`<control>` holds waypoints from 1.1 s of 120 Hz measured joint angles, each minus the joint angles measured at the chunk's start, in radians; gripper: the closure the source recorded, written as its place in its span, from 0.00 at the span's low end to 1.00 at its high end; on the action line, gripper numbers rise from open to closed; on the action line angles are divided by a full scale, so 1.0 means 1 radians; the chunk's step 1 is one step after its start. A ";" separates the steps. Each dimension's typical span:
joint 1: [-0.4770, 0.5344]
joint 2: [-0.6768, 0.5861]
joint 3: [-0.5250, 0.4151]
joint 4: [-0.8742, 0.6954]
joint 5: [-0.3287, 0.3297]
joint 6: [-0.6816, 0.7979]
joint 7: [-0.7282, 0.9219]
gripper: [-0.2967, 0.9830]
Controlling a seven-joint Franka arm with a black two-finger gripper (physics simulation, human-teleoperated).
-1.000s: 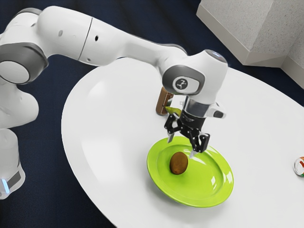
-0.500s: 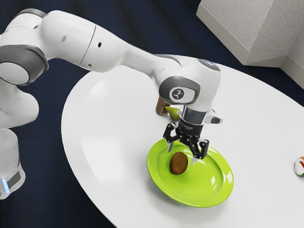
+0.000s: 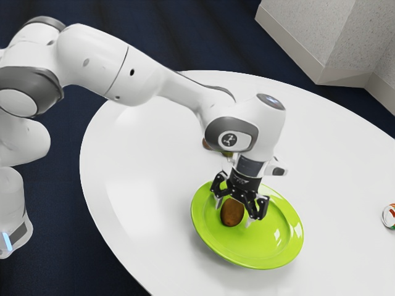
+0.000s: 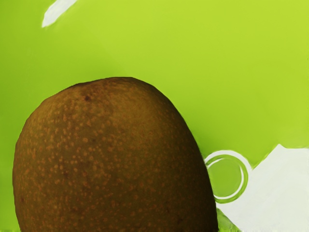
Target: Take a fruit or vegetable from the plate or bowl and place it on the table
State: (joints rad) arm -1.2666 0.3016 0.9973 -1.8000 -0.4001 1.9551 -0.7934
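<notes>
The pick is in hand: the open tool (image 3: 234, 213) should settle astride the kiwi (image 3: 231, 214) (centred, ideally), then close.

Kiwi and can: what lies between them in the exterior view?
From the kiwi toward the can, the exterior view shows one finger of the open gripper, then the green plate, then white tabletop.

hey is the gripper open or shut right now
The gripper is open: its fingers stand wide apart near the kiwi on the green plate.
</notes>
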 joint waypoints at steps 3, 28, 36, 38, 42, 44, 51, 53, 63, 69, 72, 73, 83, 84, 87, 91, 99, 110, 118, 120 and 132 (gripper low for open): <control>0.001 0.003 -0.002 0.001 -0.001 0.001 -0.001 0.23; 0.020 0.016 -0.020 0.004 -0.005 0.012 -0.004 0.24; 0.025 0.015 -0.022 0.004 -0.005 0.018 -0.004 0.24; 0.025 0.014 -0.022 0.003 -0.005 0.019 -0.004 0.24; 0.026 0.013 -0.022 0.003 -0.004 0.021 -0.004 0.24; 0.027 0.013 -0.022 0.003 -0.003 0.022 -0.004 0.24; 0.036 0.011 -0.022 0.003 0.000 0.023 -0.003 0.24; 0.038 0.011 -0.022 0.003 0.001 0.023 -0.003 0.23; 0.062 0.012 -0.028 0.006 0.007 0.023 -0.002 0.23; 0.105 0.014 -0.068 0.012 0.009 0.023 -0.002 0.23; 0.135 0.015 -0.100 0.015 0.011 0.023 -0.002 0.23; 0.143 0.015 -0.108 0.016 0.012 0.023 -0.002 0.23; 0.182 0.018 -0.146 0.019 0.016 0.025 -0.001 0.25; 0.184 0.018 -0.148 0.019 0.016 0.026 -0.001 0.26; 0.187 0.019 -0.151 0.019 0.017 0.026 -0.001 0.28; 0.190 0.020 -0.154 0.019 0.017 0.027 -0.001 0.33; 0.192 0.021 -0.156 0.019 0.018 0.028 -0.001 0.43; 0.191 0.020 -0.157 0.019 0.021 0.029 -0.002 0.50; 0.192 0.018 -0.155 0.026 0.025 0.027 -0.001 0.51; 0.192 0.017 -0.154 0.033 0.026 0.026 0.000 0.51; 0.203 0.018 -0.149 0.108 0.032 0.005 0.007 0.52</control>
State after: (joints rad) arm -1.0638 0.3192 0.8482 -1.6922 -0.3680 1.9601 -0.7862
